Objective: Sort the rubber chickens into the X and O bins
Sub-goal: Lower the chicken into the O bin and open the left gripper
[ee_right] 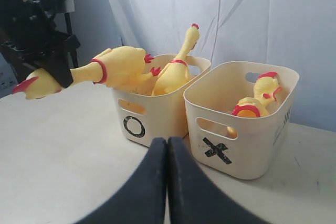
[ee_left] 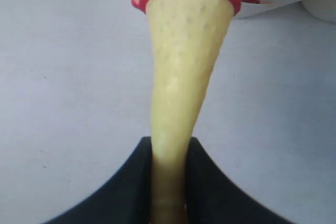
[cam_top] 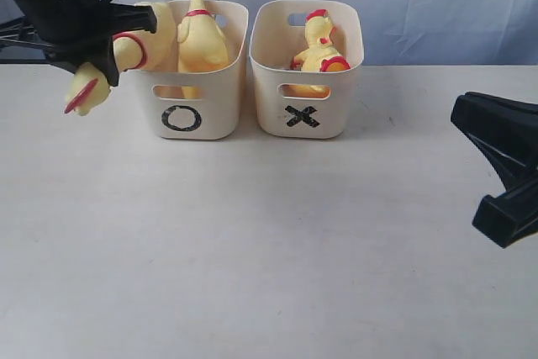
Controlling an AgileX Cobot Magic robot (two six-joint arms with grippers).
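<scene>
Showing the worktop [cam_top: 269, 250], O bin [cam_top: 202, 119] at 11 o'clock, X bin [cam_top: 307, 119] at 12. One rubber chicken [cam_top: 158, 39] hangs over the O bin's 9 o'clock rim, neck pinched in your part-closed left claw [ee_left: 169, 153]; right claw [ee_right: 168, 150] closed, empty. Move it inward past the rim before releasing.

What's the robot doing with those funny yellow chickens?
It's sorting them into two bins. The left gripper holds one chicken by its neck, body over the edge of the O bin, head hanging outside. Another chicken already stands in that bin, and a third chicken lies in the X bin. The right gripper is shut and holds nothing.
</scene>
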